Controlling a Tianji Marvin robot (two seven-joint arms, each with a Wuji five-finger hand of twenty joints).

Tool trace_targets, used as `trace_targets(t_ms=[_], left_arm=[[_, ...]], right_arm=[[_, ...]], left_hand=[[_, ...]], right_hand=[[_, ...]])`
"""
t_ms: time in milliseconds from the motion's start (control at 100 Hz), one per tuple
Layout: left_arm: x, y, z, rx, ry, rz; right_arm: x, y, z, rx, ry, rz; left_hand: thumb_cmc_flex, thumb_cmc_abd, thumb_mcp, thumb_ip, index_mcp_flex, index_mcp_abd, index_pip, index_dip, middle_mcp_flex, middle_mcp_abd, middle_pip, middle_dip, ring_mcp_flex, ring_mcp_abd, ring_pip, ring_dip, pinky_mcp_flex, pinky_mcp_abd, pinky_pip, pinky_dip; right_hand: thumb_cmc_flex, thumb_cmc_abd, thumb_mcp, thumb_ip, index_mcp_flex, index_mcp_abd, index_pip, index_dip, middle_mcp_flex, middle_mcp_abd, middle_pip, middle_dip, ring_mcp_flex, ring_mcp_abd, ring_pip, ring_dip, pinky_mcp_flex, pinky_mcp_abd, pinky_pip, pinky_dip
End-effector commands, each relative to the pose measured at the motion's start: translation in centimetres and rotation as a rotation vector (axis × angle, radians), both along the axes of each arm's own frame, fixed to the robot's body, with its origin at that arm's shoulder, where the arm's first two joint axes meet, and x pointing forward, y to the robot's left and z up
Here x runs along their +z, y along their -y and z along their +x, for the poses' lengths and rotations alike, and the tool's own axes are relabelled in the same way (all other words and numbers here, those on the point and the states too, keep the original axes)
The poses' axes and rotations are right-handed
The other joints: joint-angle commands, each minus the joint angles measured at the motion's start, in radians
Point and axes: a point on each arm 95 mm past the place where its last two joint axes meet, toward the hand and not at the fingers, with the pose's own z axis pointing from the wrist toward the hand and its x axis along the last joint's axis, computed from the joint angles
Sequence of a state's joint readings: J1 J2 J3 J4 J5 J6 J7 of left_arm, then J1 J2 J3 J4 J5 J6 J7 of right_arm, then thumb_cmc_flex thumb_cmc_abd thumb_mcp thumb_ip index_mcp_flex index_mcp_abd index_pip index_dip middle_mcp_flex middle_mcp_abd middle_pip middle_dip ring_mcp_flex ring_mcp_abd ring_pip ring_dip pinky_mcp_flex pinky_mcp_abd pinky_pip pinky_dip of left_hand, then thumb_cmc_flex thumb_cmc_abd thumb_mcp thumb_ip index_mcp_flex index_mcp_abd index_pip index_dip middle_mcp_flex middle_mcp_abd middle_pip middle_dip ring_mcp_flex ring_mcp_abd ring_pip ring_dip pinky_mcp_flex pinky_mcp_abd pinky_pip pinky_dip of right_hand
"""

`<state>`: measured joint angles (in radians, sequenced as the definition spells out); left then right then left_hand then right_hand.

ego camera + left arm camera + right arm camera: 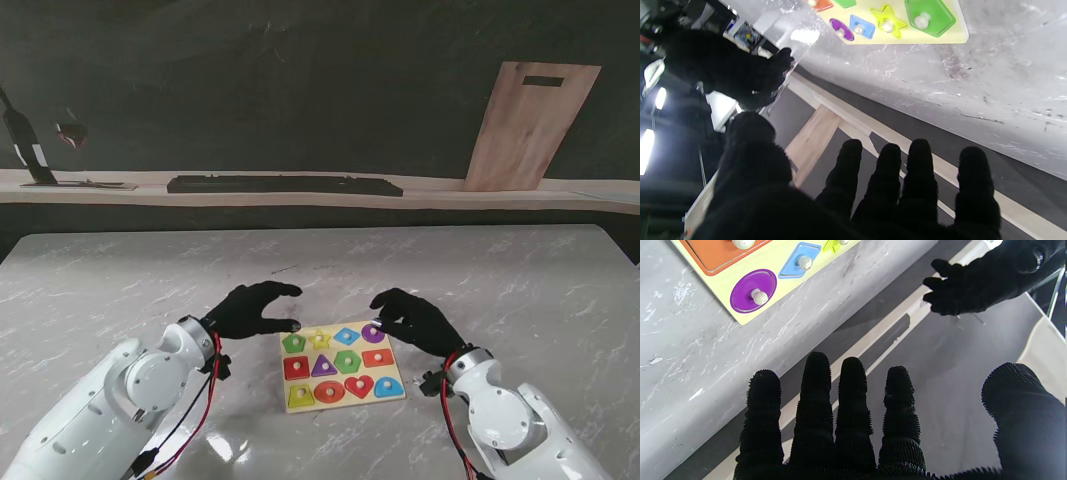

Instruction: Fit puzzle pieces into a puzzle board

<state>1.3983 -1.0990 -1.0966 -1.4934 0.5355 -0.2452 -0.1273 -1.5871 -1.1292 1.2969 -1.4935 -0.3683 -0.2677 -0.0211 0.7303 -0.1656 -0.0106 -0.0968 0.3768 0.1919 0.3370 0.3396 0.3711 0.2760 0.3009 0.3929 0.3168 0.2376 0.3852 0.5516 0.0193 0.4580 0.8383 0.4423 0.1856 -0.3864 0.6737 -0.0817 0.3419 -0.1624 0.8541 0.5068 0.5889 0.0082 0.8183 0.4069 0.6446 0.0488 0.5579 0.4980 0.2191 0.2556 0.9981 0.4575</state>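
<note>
A pale yellow puzzle board (341,365) lies on the marble table between my two hands, with coloured knobbed pieces in all its slots that show. Its far row holds a green pentagon (928,16), a yellow star (887,22), a blue diamond (799,260) and a purple circle (753,290). My left hand (252,310) hovers just left of the board's far corner, fingers spread, holding nothing. Over the board's far right corner by the purple circle hangs my right hand (415,320), also spread and empty.
The table (500,290) is grey-white marble. Behind it runs a light wooden ledge with a long black bar (285,185), a wooden cutting board (530,125) leaning on the dark wall, and a dark stand (30,150) at far left.
</note>
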Motion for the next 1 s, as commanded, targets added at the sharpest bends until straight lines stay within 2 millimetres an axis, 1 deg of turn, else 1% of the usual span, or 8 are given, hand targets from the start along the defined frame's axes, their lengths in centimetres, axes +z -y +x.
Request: trace_targets(t_ms=[0,160,270,350,490,730,810,990], left_arm=[[-0.5,-0.5,-1.2,0.011,-0.007,-0.017],[0.3,-1.7,-3.1,0.041,0.028,-0.100],[0.7,-2.6,-4.3,0.043,0.028,-0.152],[0.7,-3.1,-5.2,0.052,0.012,-0.179],[0.5,-3.6,-6.3,0.094,0.024,-0.223],[0.7,-4.0,-7.3,0.112,0.043,-0.242],[0.9,-4.0,-7.6,0.110,0.054,-0.260],[1.2,-4.2,-8.1,0.099,0.069,-0.269]], right_arm=[[0.1,-0.2,-0.6,0.013,0.014,-0.003],[0.4,-0.2,-1.1,0.033,0.040,-0.011],[0.6,-0.2,-1.6,0.055,0.049,-0.003],[0.9,0.0,-2.0,0.063,0.067,0.001],[1.5,0.3,-2.9,0.071,0.102,0.023],[2.2,1.0,-4.1,0.068,0.151,0.060],[2.3,1.2,-4.3,0.065,0.161,0.071],[2.5,1.3,-4.4,0.064,0.170,0.076]], left_hand=[[0.007,-0.012,-0.015,0.041,0.023,-0.018,-0.014,-0.016,0.020,-0.015,-0.027,-0.016,0.002,0.007,-0.040,-0.020,-0.018,-0.122,-0.018,-0.015],[0.007,-0.049,-0.020,0.039,0.066,-0.001,-0.007,-0.005,0.039,-0.016,-0.037,-0.016,0.017,0.004,-0.054,-0.026,-0.014,-0.120,-0.029,-0.018],[0.000,-0.085,-0.014,0.040,0.059,0.005,-0.036,-0.002,0.028,-0.021,-0.069,-0.023,0.008,-0.010,-0.095,-0.044,-0.004,-0.130,-0.098,-0.041],[-0.001,-0.102,-0.012,0.042,0.053,0.001,-0.056,-0.006,0.012,-0.026,-0.082,-0.026,-0.004,-0.018,-0.113,-0.052,-0.008,-0.140,-0.134,-0.044],[0.003,-0.118,-0.010,0.040,0.082,-0.006,-0.066,-0.008,0.040,-0.022,-0.086,-0.027,0.019,-0.010,-0.118,-0.053,0.004,-0.131,-0.148,-0.036],[0.004,-0.112,-0.009,0.039,0.087,-0.021,-0.080,-0.008,0.050,-0.026,-0.094,-0.026,0.026,-0.013,-0.126,-0.050,0.008,-0.128,-0.162,-0.026],[0.007,-0.117,-0.010,0.039,0.103,-0.031,-0.076,-0.004,0.067,-0.026,-0.092,-0.024,0.035,-0.010,-0.126,-0.048,0.014,-0.123,-0.165,-0.021],[0.007,-0.116,-0.010,0.038,0.100,-0.045,-0.077,0.000,0.071,-0.030,-0.098,-0.024,0.040,-0.012,-0.128,-0.046,0.019,-0.119,-0.174,-0.015]], right_hand=[[0.002,-0.038,0.003,0.036,-0.047,-0.003,-0.029,-0.012,-0.020,-0.021,0.003,0.003,0.010,-0.004,-0.008,0.002,0.004,0.002,0.022,0.011],[-0.012,-0.118,0.052,0.032,-0.091,0.002,-0.049,-0.021,-0.066,-0.025,-0.035,-0.012,-0.006,-0.012,-0.066,-0.027,0.004,0.001,0.016,0.007],[-0.021,-0.184,0.087,0.028,-0.135,0.022,-0.069,-0.034,-0.110,-0.026,-0.059,-0.022,-0.027,-0.014,-0.107,-0.048,0.000,-0.005,-0.006,-0.003],[-0.020,-0.199,0.093,0.028,-0.147,0.035,-0.071,-0.036,-0.127,-0.026,-0.063,-0.023,-0.030,-0.014,-0.116,-0.053,-0.001,-0.005,-0.013,-0.006],[-0.018,-0.206,0.093,0.028,-0.141,0.045,-0.056,-0.031,-0.128,-0.030,-0.055,-0.020,-0.027,-0.018,-0.123,-0.057,-0.001,-0.005,-0.021,-0.010],[-0.038,-0.184,0.088,0.025,-0.131,0.049,-0.043,-0.023,-0.117,-0.030,-0.044,-0.017,-0.023,-0.019,-0.121,-0.055,-0.003,0.001,-0.028,-0.012],[-0.042,-0.180,0.088,0.025,-0.130,0.052,-0.043,-0.023,-0.115,-0.029,-0.044,-0.017,-0.023,-0.020,-0.120,-0.053,-0.003,0.001,-0.030,-0.012],[-0.046,-0.178,0.089,0.024,-0.134,0.041,-0.050,-0.023,-0.117,-0.031,-0.044,-0.018,-0.026,-0.019,-0.117,-0.049,-0.006,0.003,-0.034,-0.012]])
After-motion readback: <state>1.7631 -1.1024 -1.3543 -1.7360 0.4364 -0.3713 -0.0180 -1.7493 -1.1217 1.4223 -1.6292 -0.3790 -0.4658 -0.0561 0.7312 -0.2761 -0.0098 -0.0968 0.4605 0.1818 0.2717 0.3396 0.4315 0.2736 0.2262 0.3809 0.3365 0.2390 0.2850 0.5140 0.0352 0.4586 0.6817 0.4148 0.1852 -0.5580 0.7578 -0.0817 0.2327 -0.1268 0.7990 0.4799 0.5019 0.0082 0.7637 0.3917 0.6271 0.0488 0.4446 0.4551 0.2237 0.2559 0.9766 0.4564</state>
